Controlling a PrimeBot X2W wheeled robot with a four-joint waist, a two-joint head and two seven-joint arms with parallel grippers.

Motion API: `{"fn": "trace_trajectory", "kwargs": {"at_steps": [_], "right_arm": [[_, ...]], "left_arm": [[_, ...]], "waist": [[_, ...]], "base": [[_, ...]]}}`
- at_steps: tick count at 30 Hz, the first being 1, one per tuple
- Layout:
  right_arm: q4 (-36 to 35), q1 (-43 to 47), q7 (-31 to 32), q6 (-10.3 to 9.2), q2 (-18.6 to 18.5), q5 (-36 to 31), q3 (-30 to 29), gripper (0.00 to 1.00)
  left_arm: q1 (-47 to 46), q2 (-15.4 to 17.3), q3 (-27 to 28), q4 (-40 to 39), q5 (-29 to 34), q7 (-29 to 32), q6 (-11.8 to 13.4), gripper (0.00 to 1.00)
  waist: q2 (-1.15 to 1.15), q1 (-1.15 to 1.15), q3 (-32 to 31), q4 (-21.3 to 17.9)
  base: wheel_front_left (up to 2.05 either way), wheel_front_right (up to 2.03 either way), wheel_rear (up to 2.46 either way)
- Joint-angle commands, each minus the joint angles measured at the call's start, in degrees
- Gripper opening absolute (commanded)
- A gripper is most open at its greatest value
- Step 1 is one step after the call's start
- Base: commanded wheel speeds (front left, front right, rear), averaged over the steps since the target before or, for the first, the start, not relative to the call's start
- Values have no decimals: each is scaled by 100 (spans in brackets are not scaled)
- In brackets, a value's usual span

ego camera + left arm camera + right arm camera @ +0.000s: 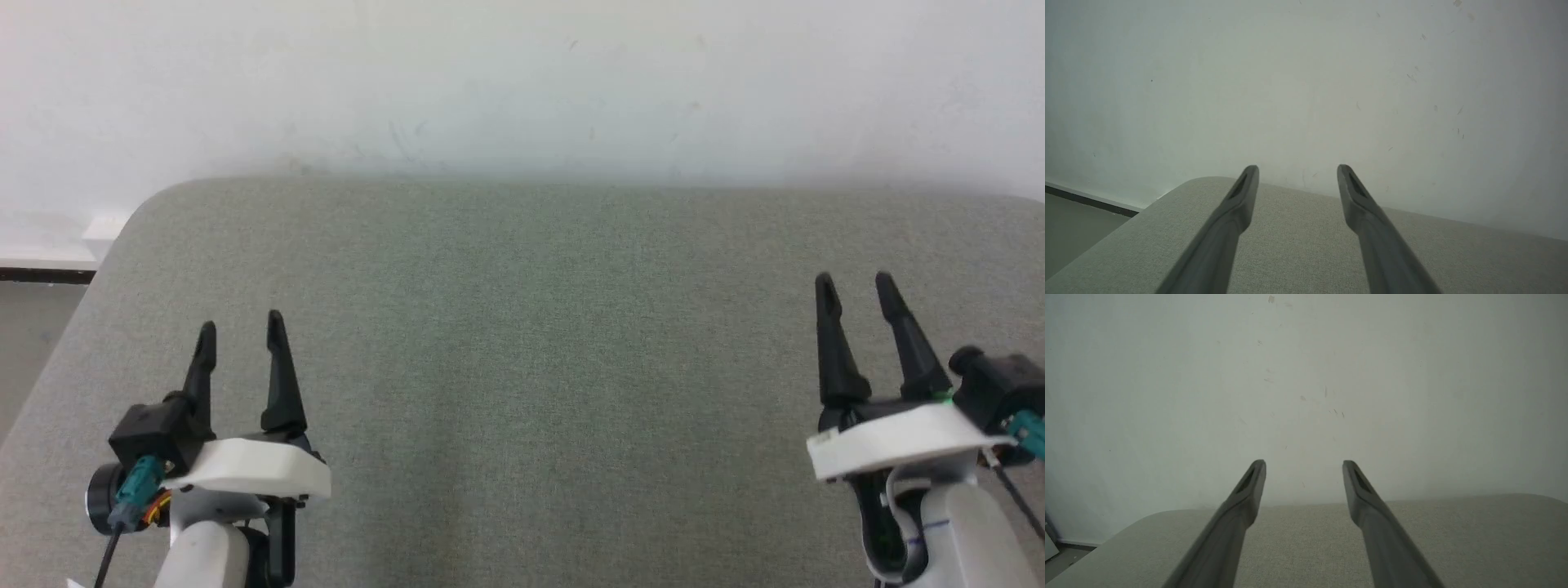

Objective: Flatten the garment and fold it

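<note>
- Step in hand: judging by the pose, this is either the very start or the very end of the job. Both arms sit in a rest-like position and nothing is being worked.
- The left hand (242, 320) hovers at the lower left of the head view, its two dark fingers pointing up the frame. They are spread to a moderate gap and grip nothing. The left wrist view shows the same parted fingers with only cloth-covered bench and wall between them.
- The right hand (855, 278) hovers at the lower right, a little higher in the frame than the left. It is likewise parted and holds nothing.
- The garment: I cannot tell from these pictures where it lies.
- Next move, as a judgement: the garment must first be found or brought onto the bench. After that, each hand would take an edge and draw the cloth out flat before any fold.
- The bench (522, 327) has a grey-green woven covering and a rounded corner at the upper left of the head view.
- A pale, lightly scuffed wall (522, 82) runs across the top of the frame right behind the bench.
- At the left edge are a strip of floor (33, 343) and a dark skirting line (41, 275).
</note>
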Motion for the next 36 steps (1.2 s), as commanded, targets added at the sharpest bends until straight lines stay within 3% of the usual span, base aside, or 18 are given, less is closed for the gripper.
{"fn": "trace_trajectory", "kwargs": {"at_steps": [1, 13, 22, 36], "right_arm": [[20, 143, -25, -5, 15, -54, -8, 100], [174, 737, -26, -5, 16, -271, -57, 100], [313, 899, -27, -5, 16, -238, -94, 100], [461, 917, -27, -5, 16, -171, -19, 100]], "left_arm": [[80, -13, -37, 63, 17, -31, -44, 100], [11, 36, -395, 607, 148, -50, -308, 100], [22, -117, -499, 908, -119, 20, -492, 100], [-62, -166, -481, 1162, -120, -40, -404, 100]], "waist": [[0, 0, -2, -3], [0, 0, 15, -44], [0, 0, 14, -16], [0, 0, 33, -54]], "base": [[0, 0, 0], [0, 0, 0], [0, 0, 0], [0, 0, 0]]}}
